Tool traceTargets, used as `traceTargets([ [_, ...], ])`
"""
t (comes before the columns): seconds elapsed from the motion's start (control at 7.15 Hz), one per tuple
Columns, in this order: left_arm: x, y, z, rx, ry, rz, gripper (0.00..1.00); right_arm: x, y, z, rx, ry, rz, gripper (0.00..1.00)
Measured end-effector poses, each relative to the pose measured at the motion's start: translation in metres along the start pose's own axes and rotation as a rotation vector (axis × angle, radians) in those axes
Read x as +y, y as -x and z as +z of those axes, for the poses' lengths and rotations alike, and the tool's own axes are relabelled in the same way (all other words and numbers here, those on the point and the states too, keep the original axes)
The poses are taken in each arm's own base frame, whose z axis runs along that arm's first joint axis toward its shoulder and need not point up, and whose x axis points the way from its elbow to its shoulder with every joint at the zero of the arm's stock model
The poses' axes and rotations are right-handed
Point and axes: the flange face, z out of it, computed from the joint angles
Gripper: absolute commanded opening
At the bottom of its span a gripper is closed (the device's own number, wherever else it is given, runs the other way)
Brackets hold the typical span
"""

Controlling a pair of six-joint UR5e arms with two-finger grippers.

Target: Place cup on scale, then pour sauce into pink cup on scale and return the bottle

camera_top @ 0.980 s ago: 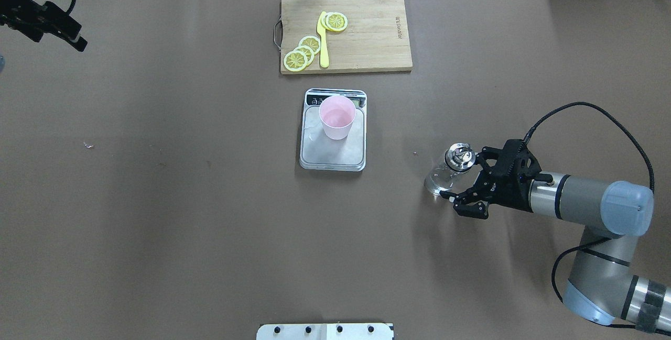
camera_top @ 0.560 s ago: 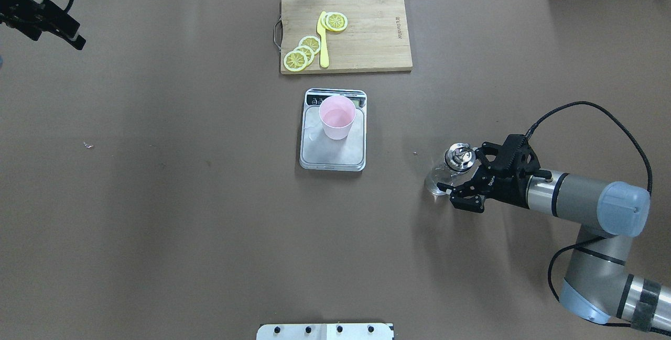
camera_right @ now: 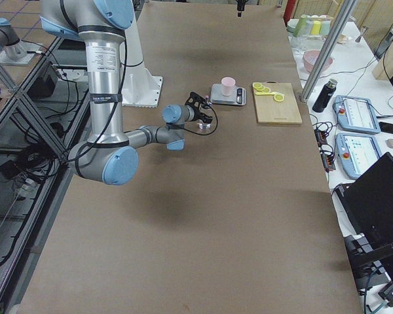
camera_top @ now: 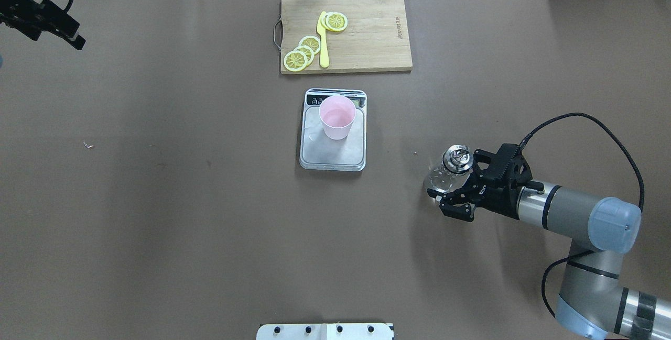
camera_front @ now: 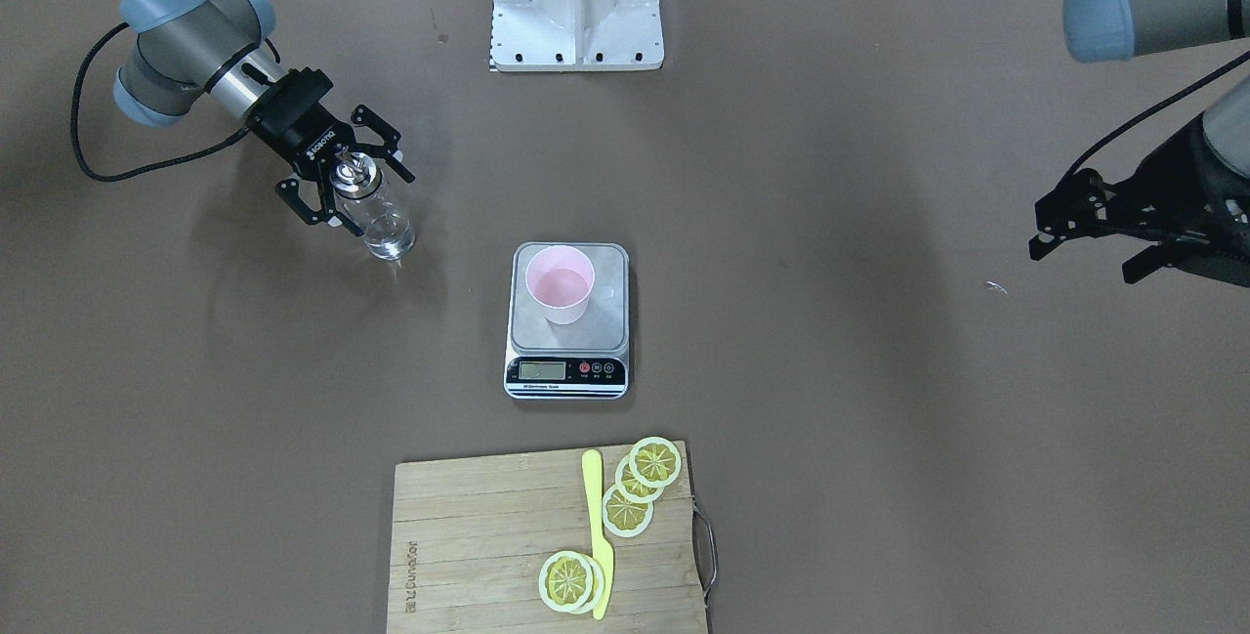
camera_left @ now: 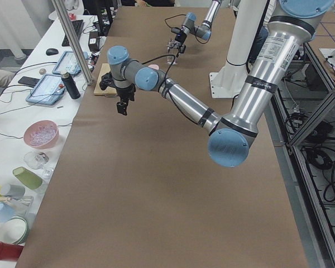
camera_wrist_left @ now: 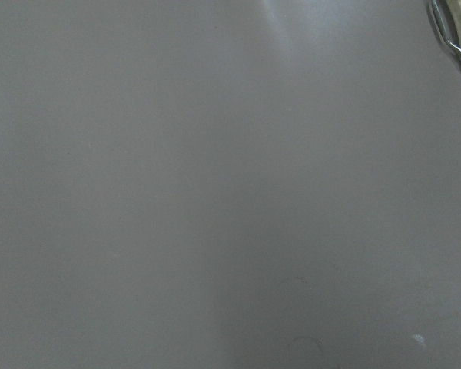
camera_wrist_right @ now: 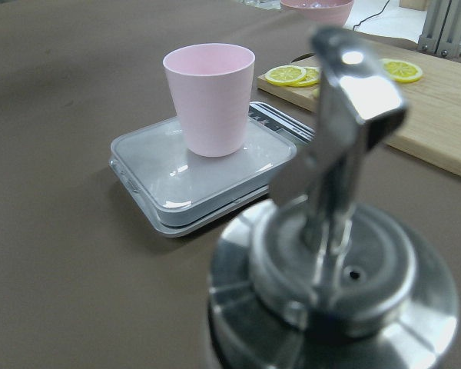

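Observation:
The pink cup point(camera_top: 337, 117) stands upright on the scale point(camera_top: 332, 152), at the display end of the platform, and shows too in the front view point(camera_front: 559, 284) and the right wrist view point(camera_wrist_right: 210, 98). The glass bottle point(camera_top: 444, 173) with its silver spout point(camera_wrist_right: 346, 146) stands on the table right of the scale. My right gripper point(camera_top: 456, 180) is open, its fingers wide on either side of the bottle. My left gripper point(camera_top: 58, 28) is open and empty, far off at the back left.
A wooden cutting board point(camera_top: 367, 41) with lemon slices point(camera_top: 303, 52) and a yellow knife point(camera_top: 323, 41) lies behind the scale. The robot's base plate point(camera_top: 325, 331) is at the near edge.
My right gripper has shifted a little left and toward the near edge around the bottle, staying open. The bottle has hardly moved. The left arm is nearly still.

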Motion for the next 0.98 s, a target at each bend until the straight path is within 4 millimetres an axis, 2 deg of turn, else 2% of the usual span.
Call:
traceTargets([
  [0.98,-0.0004,0.0013,0.0018,-0.003,0.003,-0.003,0.98,-0.0002,-0.0035,0.0012,0.051,-0.022,0.0,0.99],
])
